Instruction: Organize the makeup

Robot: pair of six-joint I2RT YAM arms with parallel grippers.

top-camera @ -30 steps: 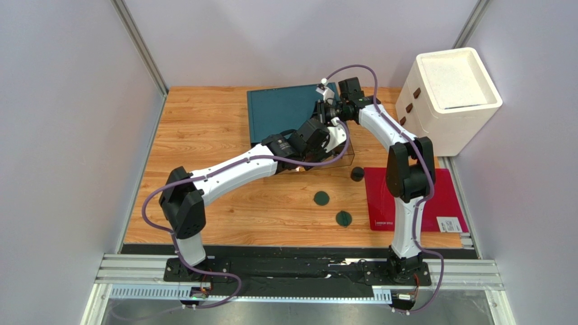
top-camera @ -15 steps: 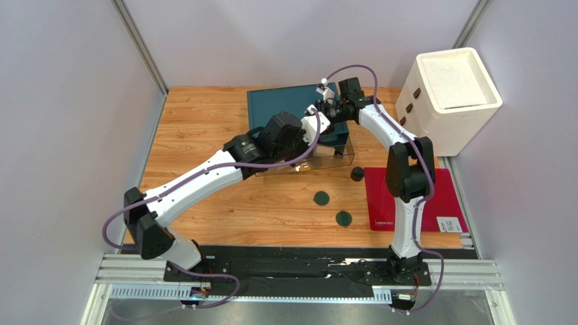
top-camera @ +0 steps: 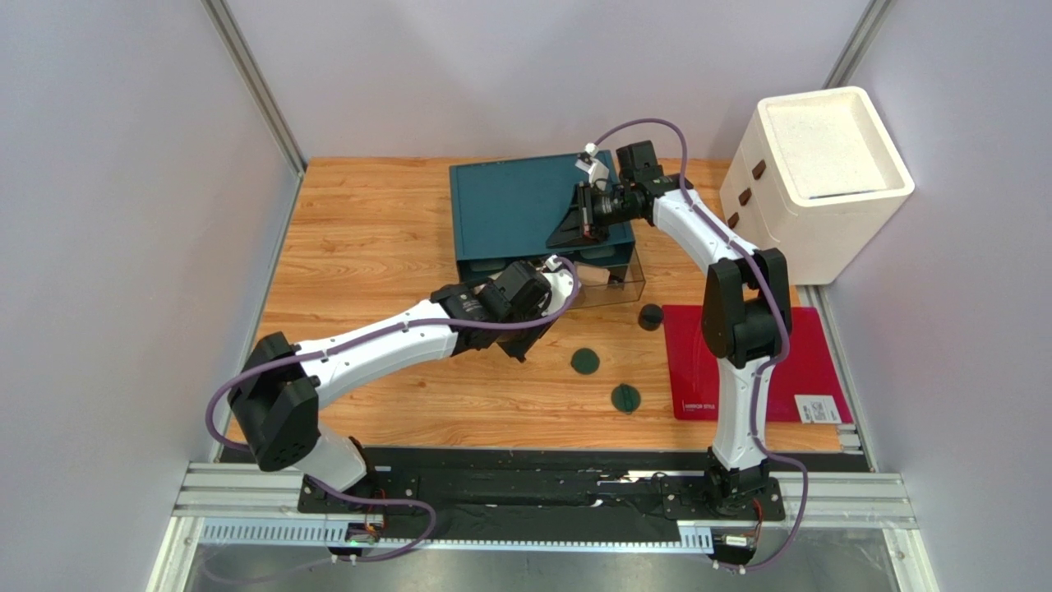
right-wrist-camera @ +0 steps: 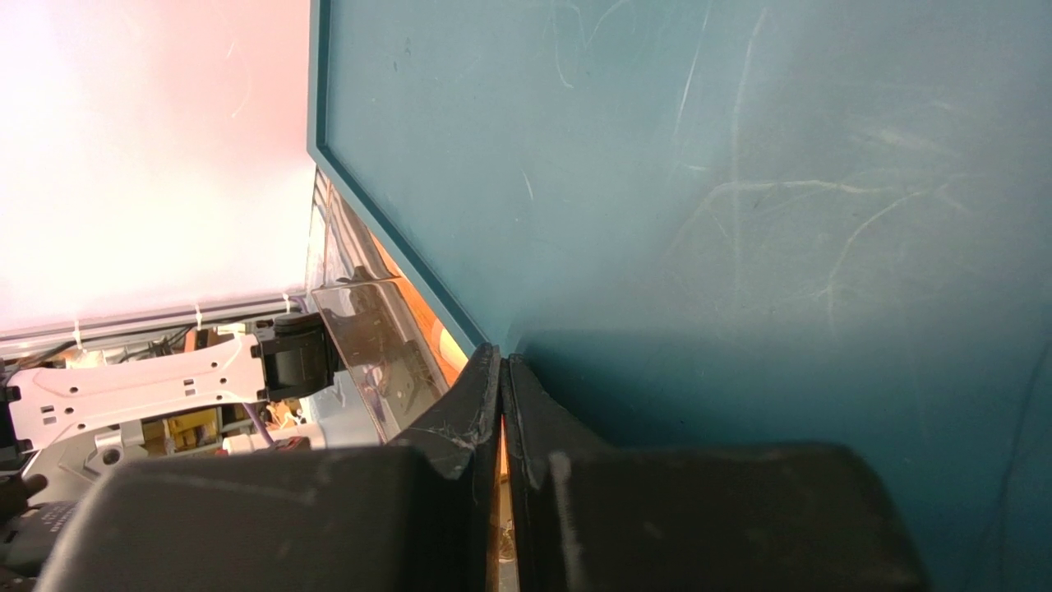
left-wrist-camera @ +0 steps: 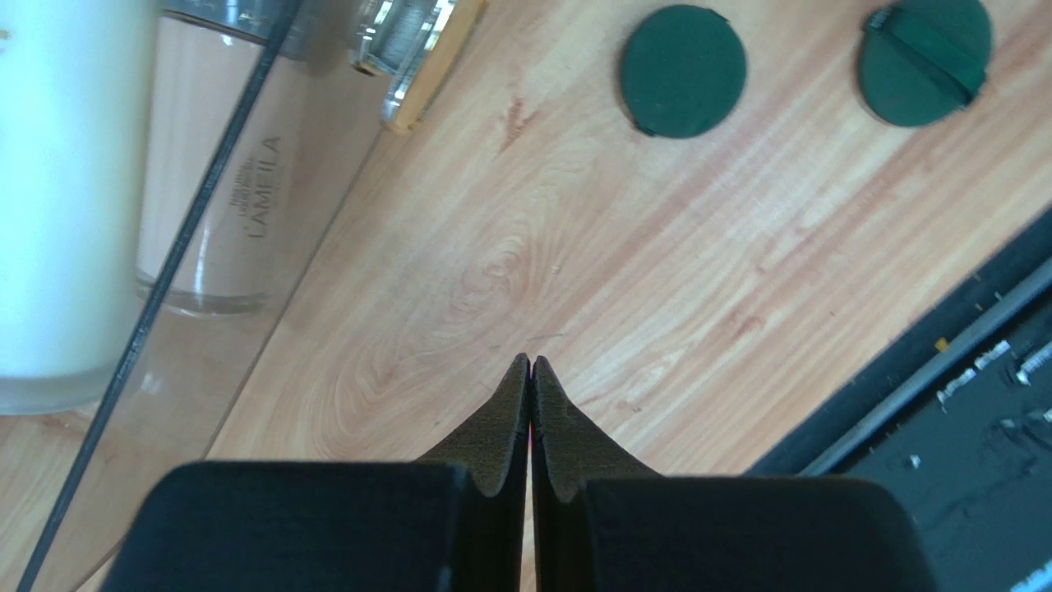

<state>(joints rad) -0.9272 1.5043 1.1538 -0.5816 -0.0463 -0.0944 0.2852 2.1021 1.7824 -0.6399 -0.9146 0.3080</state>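
My worry is the left gripper (left-wrist-camera: 530,364). It is clenched on nothing and hangs near the clear drawer (left-wrist-camera: 161,296). A careless swing could clip that wall and topple the cream bottle (left-wrist-camera: 62,185) and beige tube (left-wrist-camera: 222,173) behind it at ten o'clock. The green discs (left-wrist-camera: 683,70) lie flat on the wood at one o'clock (thin, awkward to pinch). The right gripper (right-wrist-camera: 503,358), likewise clenched and empty, sits at the teal box (right-wrist-camera: 741,185) edge.

Two round dark green discs (top-camera: 584,361) lie flat on the counter (top-camera: 371,247), near each other but apart (one has a raised strip across its face). A small black jar (top-camera: 650,317) sits beyond them. A cream bottle (left-wrist-camera: 56,185) and a lettered beige tube (left-wrist-camera: 216,185) rest side by side inside the clear drawer (left-wrist-camera: 152,302).
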